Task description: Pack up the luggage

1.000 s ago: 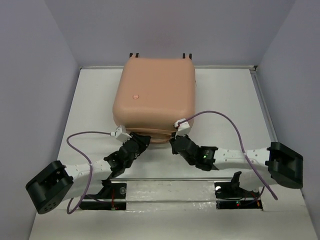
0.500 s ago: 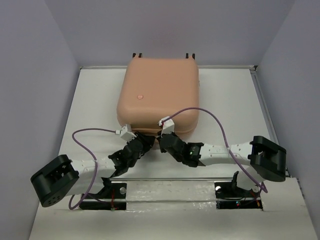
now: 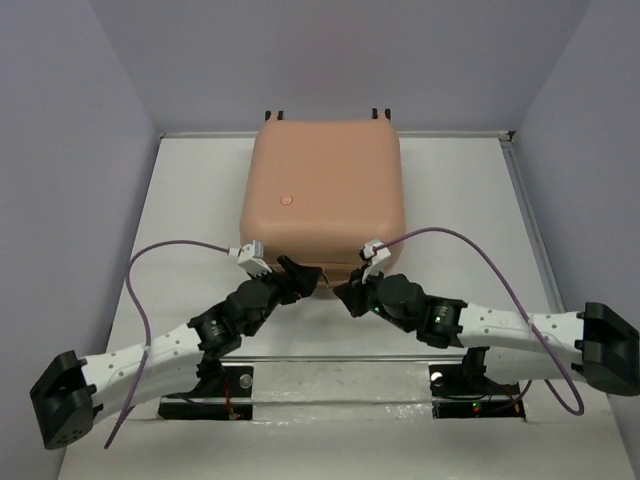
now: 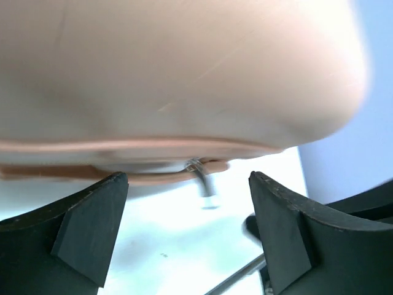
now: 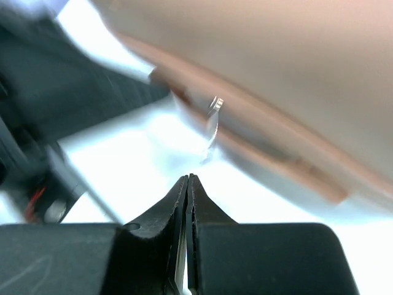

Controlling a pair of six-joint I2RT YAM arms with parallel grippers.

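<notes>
The luggage [image 3: 322,190], a peach-pink hard-shell suitcase, lies flat and closed at the back middle of the white table [image 3: 190,220]. My left gripper [image 3: 303,272] is open just in front of its near edge. In the left wrist view its fingers [image 4: 92,227] stand wide apart under the shell [image 4: 184,74], and a metal zipper pull [image 4: 202,182] hangs from the seam between them, touched by neither. My right gripper [image 3: 343,293] is shut beside it. In the right wrist view its tips [image 5: 188,178] are pressed together just short of the zipper pull [image 5: 213,120], holding nothing.
Small black wheels [image 3: 270,113] stick out at the suitcase's far edge, close to the back wall. Lilac walls close in the table on three sides. A raised rim [image 3: 527,220] runs along the right side. Purple cables [image 3: 150,270] loop over both arms.
My left gripper has opened wide from a half-closed stance. Both arms have risen, and the suitcase has shifted slightly right. The right gripper stays shut.
</notes>
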